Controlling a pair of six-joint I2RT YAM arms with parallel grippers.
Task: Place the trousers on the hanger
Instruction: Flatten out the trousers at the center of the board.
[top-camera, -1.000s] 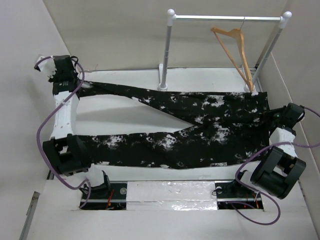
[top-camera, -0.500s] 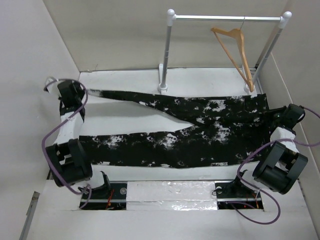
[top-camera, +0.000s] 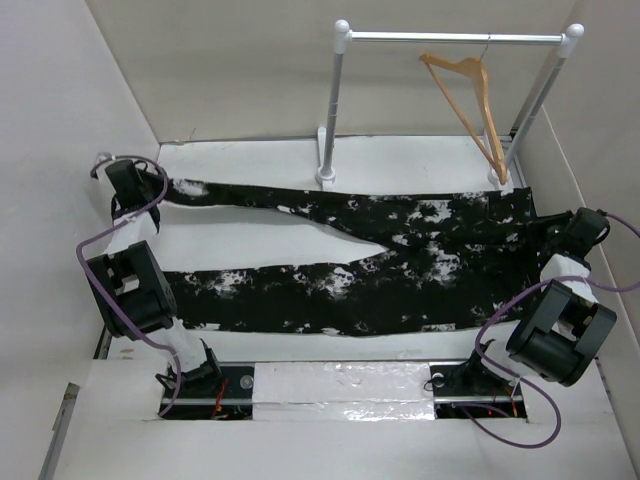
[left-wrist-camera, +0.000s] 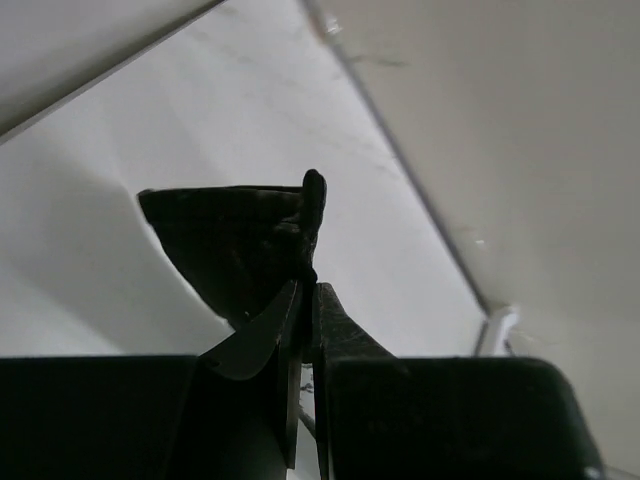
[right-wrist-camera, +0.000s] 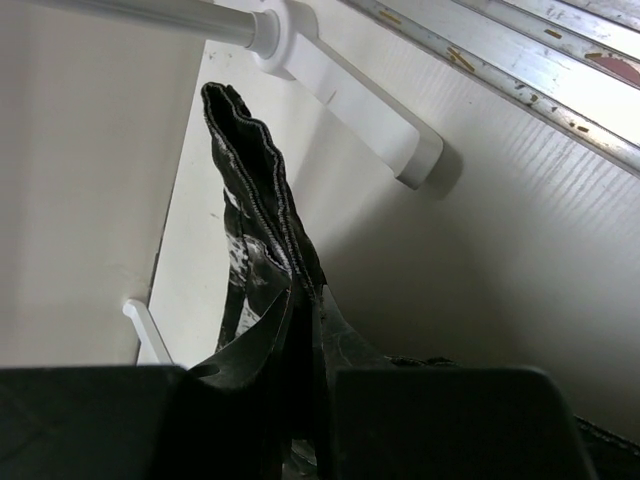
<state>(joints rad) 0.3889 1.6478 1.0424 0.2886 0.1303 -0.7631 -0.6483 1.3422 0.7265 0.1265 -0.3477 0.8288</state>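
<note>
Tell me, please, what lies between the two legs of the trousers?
Only bare white table lies between the far leg and near leg of the trousers, a wedge narrowing rightward; the top view shows it.

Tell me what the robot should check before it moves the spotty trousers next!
1. Left gripper shut on a leg end of the trousers: ok.
2. Right gripper shut on the waist end: ok.
3. Hanger hanging on the rack, clear of both arms: ok.
4. Both legs together, ready to go over the crossbar: not ok, they lie apart in a V.
5. Grip firm enough for lifting: cannot tell.
</note>
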